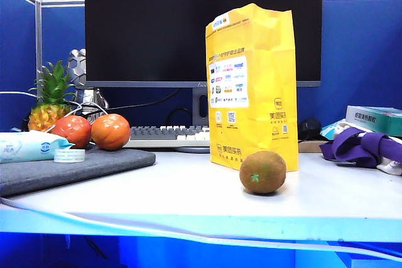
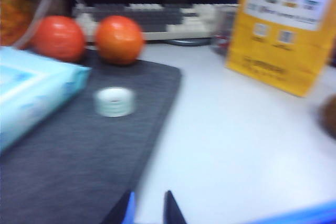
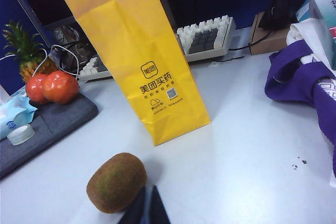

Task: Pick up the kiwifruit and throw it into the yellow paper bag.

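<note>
The left gripper [image 2: 148,211] has its fingers nearly together, holding nothing, short of the gray mat [image 2: 79,150]. The right gripper [image 3: 145,206] is pinched closed and empty, short of the kiwifruit [image 3: 116,182]. The kiwifruit lies on the white table [image 3: 236,156] near the standing yellow paper bag [image 3: 142,56].

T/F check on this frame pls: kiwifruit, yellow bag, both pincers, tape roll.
1. The kiwifruit lies on the white table in front of the yellow paper bag. True.
2. The bag lies flat on its side. False: it stands upright.
3. The right pincer holds the kiwifruit. False: it is shut and empty, short of the fruit.
4. The left pincer is slightly open, holding nothing, by the edge of the grey mat. True.
5. The tape roll sits on top of the keyboard. False: it rests on the grey mat.
</note>
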